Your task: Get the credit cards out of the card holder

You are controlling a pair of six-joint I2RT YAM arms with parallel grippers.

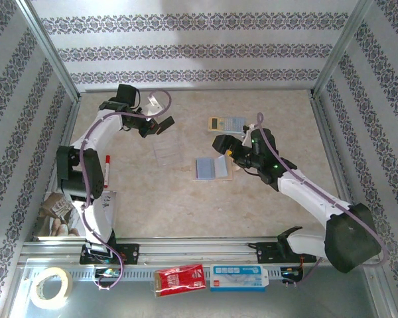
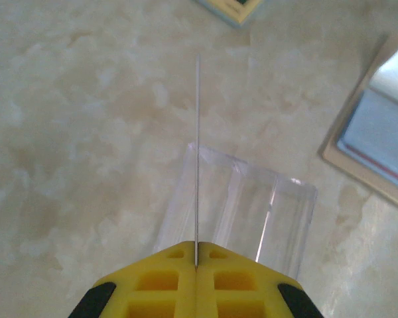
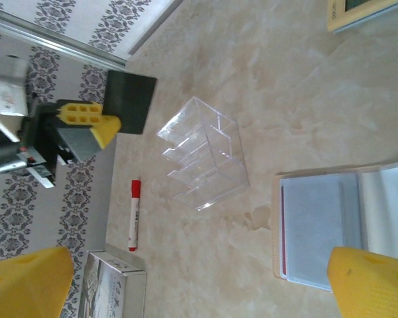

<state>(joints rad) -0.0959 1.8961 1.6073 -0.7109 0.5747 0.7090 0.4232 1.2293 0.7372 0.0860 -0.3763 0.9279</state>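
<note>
The card holder lies open on the table, pale blue-grey inside with a tan rim, and it also lies in the right wrist view. A thin red edge peeks from its left pocket. My left gripper is raised at the back left, shut on a dark credit card. That card appears edge-on between the yellow pads and flat-on in the right wrist view. My right gripper hovers open over the holder's right side, nothing between its fingers. The gold-tan card is hidden.
A clear acrylic stand sits between the arms, below the held card. A yellow-and-blue calculator lies behind the holder. A red marker and a box are at left. Tape roll, red packet and blue-white box lie on the front ledge.
</note>
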